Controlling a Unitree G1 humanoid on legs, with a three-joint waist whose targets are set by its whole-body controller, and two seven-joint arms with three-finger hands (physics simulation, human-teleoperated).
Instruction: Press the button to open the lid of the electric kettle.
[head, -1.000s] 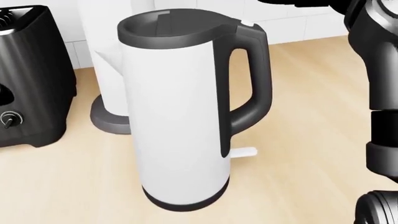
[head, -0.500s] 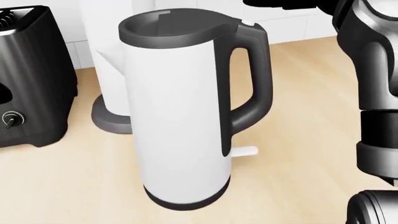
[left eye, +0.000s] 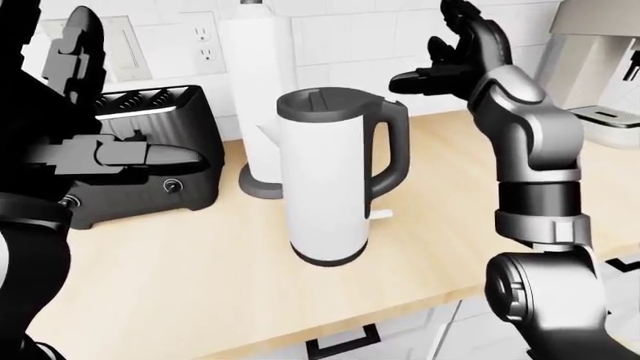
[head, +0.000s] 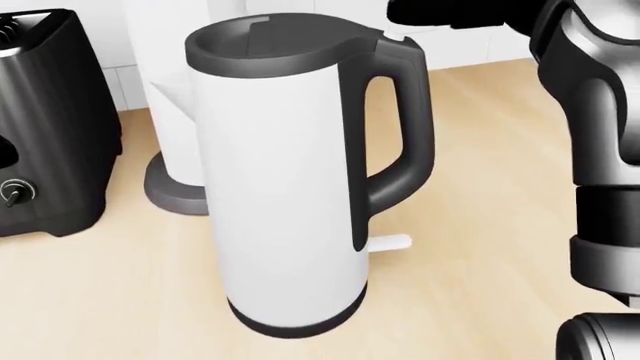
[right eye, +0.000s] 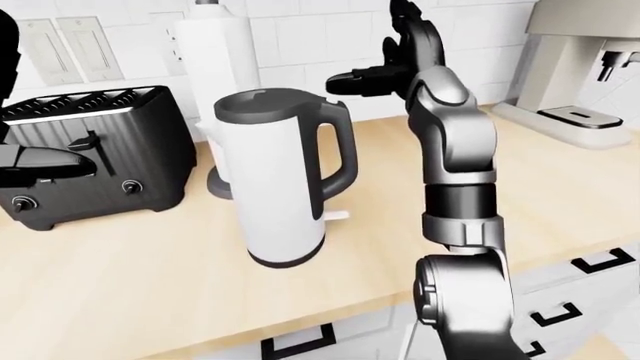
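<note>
While right hand (left eye: 455, 64) is held above handle with fingers (left eye: 412, 80) released, kettle (left eye: 330, 176) is seen upright mid-table (left eye: 200, 285), long axis vertical, handle pointed toward right edge, lid closed. Left hand (left eye: 120, 159) is spread open beside toaster (left eye: 160, 169).

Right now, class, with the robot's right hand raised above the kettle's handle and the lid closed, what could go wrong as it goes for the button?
1. The right hand hovers beside the small button atop the electric kettle; a finger may land on the handle or lid instead.
2. The kettle is tall and narrow, so a sideways push might tip it toward the paper towel holder or toaster.
3. The left hand is not steadying the kettle.
</note>
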